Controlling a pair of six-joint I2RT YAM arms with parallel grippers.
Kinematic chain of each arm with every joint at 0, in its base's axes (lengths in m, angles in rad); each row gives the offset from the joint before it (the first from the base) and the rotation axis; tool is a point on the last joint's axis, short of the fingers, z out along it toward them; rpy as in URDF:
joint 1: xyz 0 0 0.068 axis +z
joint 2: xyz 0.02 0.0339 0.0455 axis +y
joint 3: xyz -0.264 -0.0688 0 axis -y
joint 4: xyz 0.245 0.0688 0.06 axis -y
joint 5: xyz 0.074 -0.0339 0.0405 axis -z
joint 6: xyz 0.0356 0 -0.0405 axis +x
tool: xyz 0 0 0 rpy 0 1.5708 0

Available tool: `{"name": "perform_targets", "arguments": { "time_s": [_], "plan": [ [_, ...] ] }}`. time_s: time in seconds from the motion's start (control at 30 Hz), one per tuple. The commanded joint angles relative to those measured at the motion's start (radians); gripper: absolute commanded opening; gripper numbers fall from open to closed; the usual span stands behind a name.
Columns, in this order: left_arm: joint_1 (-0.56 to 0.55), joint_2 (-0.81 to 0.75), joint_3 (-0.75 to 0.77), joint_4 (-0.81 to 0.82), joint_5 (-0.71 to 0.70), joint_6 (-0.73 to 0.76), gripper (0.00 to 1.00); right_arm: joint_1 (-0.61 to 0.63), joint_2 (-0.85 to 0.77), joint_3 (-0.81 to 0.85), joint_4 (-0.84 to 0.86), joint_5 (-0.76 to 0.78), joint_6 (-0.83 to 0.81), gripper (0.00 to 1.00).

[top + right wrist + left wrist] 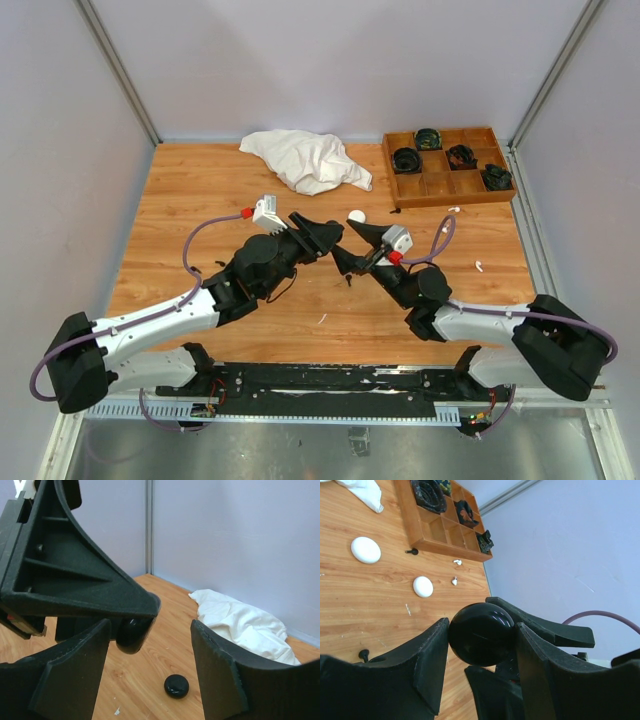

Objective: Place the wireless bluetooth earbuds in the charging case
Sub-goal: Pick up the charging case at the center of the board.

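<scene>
A glossy black round charging case (481, 635) is clamped between the two fingers of my left gripper (482, 630), held above the table. In the top view, my left gripper (326, 240) meets my right gripper (347, 254) tip to tip over the table's middle. My right gripper (150, 630) stands open, its fingers on either side of the left gripper's tip and the black case (132, 633). White earbuds (457, 562) (454, 581) lie near the tray. A black earbud (411, 551) lies by the tray and another black earbud (364, 654) nearer my fingers.
A wooden compartment tray (447, 190) with coiled black items stands at the back right. A crumpled white cloth (306, 160) lies at the back. Two white round cases (365, 549) (422, 586) and a small black puck (176, 686) rest on the table.
</scene>
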Motion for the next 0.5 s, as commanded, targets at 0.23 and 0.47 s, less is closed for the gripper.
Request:
{"name": "perform_targets", "arguments": {
  "time_s": [0.23, 0.47],
  "plan": [
    [-0.028, 0.005, -0.015, 0.057, -0.059, 0.029, 0.25, 0.017, 0.007, 0.029, 0.081, 0.079, -0.01, 0.53],
    [-0.031, 0.008, -0.013, 0.08, -0.043, 0.065, 0.3, 0.017, 0.008, 0.027, 0.074, 0.059, 0.007, 0.39]
  ]
}}
